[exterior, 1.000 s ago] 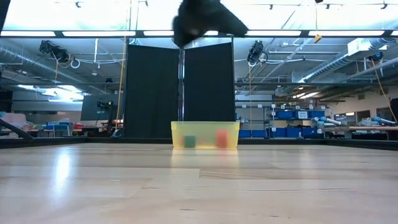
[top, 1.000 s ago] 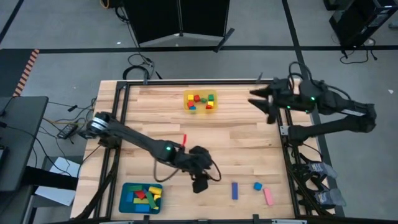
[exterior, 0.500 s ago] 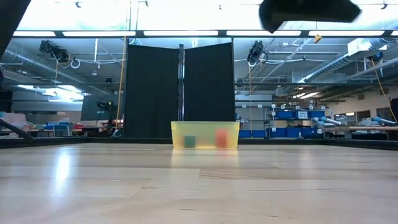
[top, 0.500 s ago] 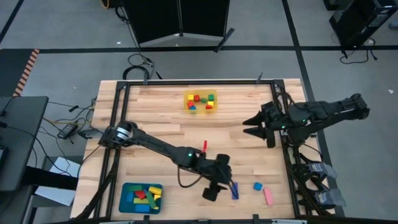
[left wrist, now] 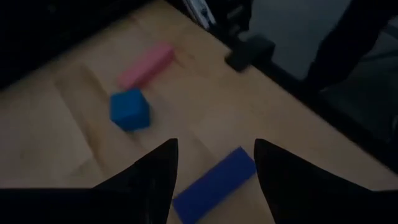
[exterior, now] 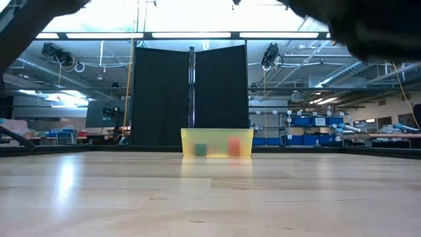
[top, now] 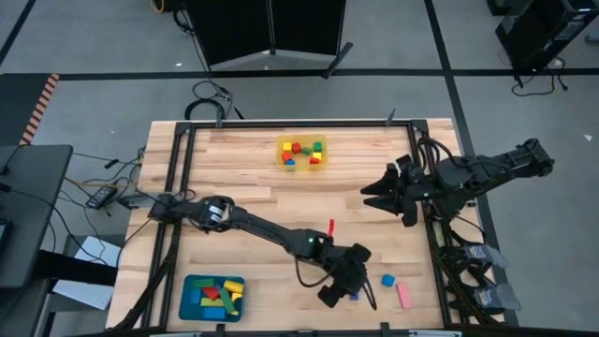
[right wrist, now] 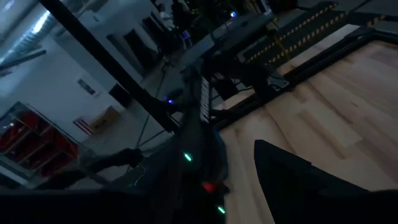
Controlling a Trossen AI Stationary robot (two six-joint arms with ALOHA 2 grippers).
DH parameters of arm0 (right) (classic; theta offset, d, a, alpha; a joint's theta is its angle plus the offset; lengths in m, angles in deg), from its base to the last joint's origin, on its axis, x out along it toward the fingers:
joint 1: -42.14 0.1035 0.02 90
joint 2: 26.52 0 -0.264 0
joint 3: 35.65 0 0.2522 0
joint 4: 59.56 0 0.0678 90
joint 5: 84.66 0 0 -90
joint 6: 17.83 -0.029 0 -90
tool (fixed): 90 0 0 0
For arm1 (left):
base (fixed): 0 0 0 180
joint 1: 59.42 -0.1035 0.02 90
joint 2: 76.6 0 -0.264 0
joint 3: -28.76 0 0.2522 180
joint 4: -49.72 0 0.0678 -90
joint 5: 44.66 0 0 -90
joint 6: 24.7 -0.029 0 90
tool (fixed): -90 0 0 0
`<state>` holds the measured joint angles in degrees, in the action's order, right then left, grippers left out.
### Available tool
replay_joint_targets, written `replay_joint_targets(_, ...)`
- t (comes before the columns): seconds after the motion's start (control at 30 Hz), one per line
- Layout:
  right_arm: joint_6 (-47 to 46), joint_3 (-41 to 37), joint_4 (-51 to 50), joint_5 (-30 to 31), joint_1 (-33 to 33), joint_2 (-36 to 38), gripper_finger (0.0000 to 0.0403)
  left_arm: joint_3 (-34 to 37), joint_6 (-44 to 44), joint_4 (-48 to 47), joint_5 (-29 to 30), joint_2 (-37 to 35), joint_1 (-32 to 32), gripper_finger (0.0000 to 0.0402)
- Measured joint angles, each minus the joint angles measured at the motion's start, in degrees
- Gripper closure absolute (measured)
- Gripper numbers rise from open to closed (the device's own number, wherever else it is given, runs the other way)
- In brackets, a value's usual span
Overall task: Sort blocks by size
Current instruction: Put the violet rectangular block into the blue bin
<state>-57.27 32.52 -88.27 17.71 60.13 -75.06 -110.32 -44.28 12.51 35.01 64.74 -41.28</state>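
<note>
The left arm has stretched farther toward the lower right of the high view since half a second ago, and its left tool (top: 339, 292) now hangs over the blue bar (top: 354, 293), where before it was just beside it. The right arm has shifted only a little to the left.

In the left wrist view the blue bar (left wrist: 215, 185) lies flat on the tabletop (left wrist: 74, 130) and shows in the gap between the two dark fingers (left wrist: 155, 174). The fingers are spread wide and hold nothing. A small blue cube (left wrist: 129, 109) sits near the bar, and a pink bar (left wrist: 147, 65) lies just past the cube.

In the high view the blue cube (top: 387, 280) and the pink bar (top: 404, 296) are at the lower right of the tabletop (top: 374, 159), close to each other but apart. More blocks lie in two trays. The yellow tray (top: 281, 154) sits near the top middle of the tabletop with small red, yellow, green and blue cubes in it. The teal tray (top: 187, 309) sits at the lower left corner with longer bars piled inside.

The right tool (top: 372, 195) hangs at the right side of the tabletop, well apart from all the blocks, and its fingers point left. I cannot tell if it is wide or narrow.

In the low view the yellow tray (exterior: 191, 135) stands far back in the middle, and a green block (exterior: 200, 149) and a red block (exterior: 233, 146) show through its wall.
</note>
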Motion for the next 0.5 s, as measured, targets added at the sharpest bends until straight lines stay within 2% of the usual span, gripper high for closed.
replay_joint_targets(0.2, -1.3, 0.0, 0.3, 0.0, 0.4, 0.2, 0.0192, -3.1, -5.6, -4.0, -4.0, 3.4, -0.2, 0.0183)
replay_joint_targets(0.33, -1.5, 0.0, 0.2, 0.0, 0.4, 0.2, 0.0192, -3.2, -12.3, -7.5, -4.0, 3.5, -0.3, 0.0183)
replay_joint_targets(0.5, -2.0, 0.0, 0.2, 0.0, 0.4, 0.1, 0.0192, -3.2, -16.1, -5.5, -2.6, 3.5, -1.0, 0.0183)
